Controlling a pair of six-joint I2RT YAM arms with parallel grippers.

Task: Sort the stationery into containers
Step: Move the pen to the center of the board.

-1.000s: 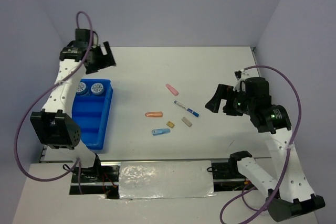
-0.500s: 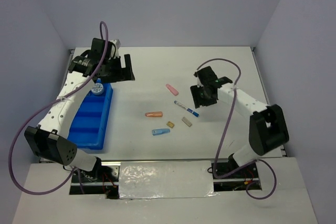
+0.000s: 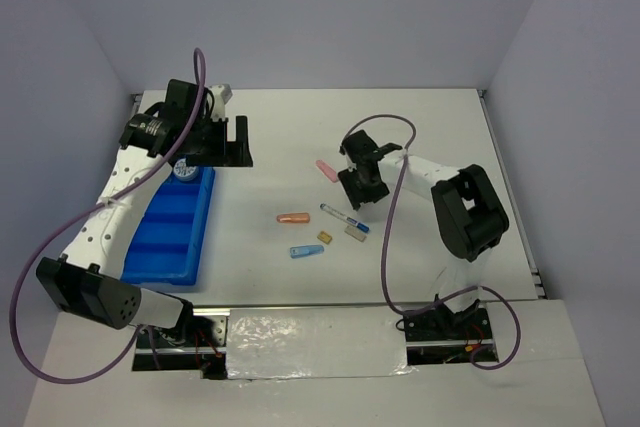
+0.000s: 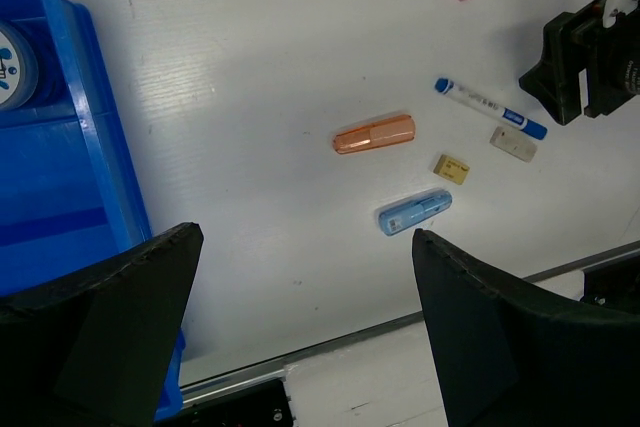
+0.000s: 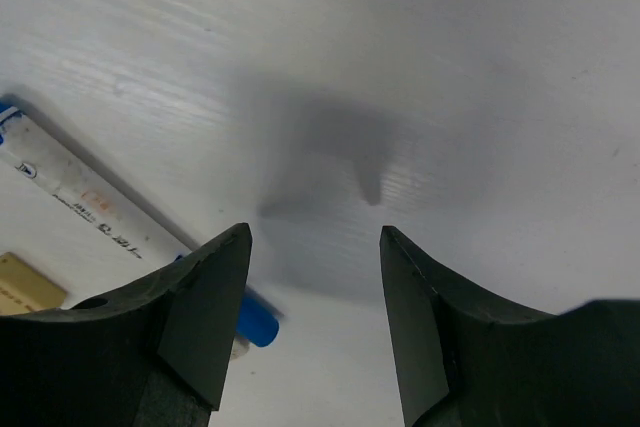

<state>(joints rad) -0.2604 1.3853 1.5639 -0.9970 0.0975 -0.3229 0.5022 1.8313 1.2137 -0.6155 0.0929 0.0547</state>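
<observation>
My right gripper [image 3: 356,195] hangs low over the table beside the white pen with the blue cap [image 3: 343,217] [image 5: 80,197]. Its jaws stand partly apart with nothing between them. The pen's cap [image 5: 255,322] pokes out by the left finger. My left gripper [image 3: 238,144] [image 4: 305,237] is wide open and empty, near the far end of the blue tray [image 3: 165,242] [image 4: 60,147]. A patterned tub [image 3: 185,169] [image 4: 12,57] sits in the tray's far compartment. On the table lie the pink stick [image 3: 326,169], orange stick [image 3: 293,217], light-blue stick [image 3: 306,251], tan block [image 3: 324,237] and grey block [image 3: 354,232].
The tray's nearer compartments [image 3: 160,257] hold nothing. Grey walls close in the table on the left, back and right. A taped metal strip [image 3: 315,342] runs along the near edge between the arm bases.
My right arm has swung left across the table to the pen, and its jaws have narrowed. The pen has shifted slightly toward the near left. My left gripper has moved right from the tray.
</observation>
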